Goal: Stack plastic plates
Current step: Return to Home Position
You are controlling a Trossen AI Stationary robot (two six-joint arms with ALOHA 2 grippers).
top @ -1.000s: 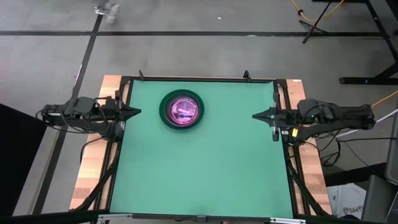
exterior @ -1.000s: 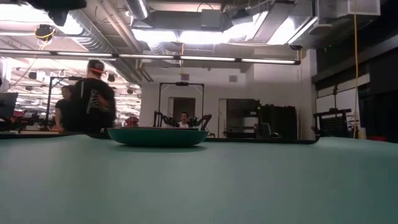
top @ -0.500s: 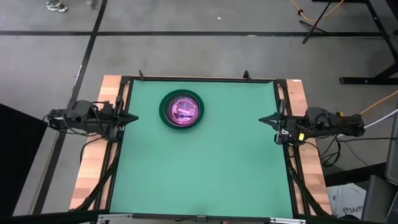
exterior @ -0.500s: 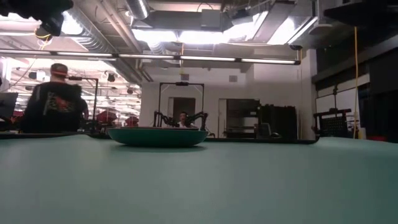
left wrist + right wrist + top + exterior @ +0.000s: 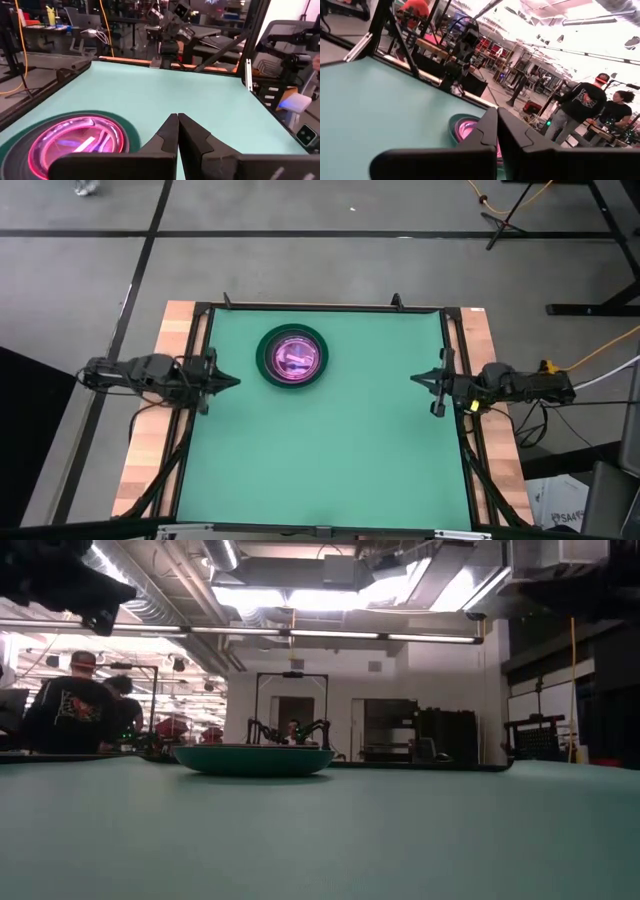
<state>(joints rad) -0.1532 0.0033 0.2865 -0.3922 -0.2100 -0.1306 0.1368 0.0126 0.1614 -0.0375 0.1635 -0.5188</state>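
Observation:
A stack of plates sits on the green table toward its far left: a large dark green plate at the bottom, glowing translucent pink ones on top. It shows as a low dark green dish in the low view, in the left wrist view as the stack, and in the right wrist view as the stack. My left gripper is shut at the table's left edge, near the stack, touching nothing. My right gripper is shut at the right edge, far from the stack.
The green mat lies bare from the middle to the near edge. A black frame borders it. People stand in the room beyond the table, with other robot stations there.
Both arms have moved slightly toward the table's near edge. The left gripper first drew back toward the left edge, then reached out over the mat; the right gripper did the same from the right edge. The plates have stayed still. A person behind the table walked to the left.

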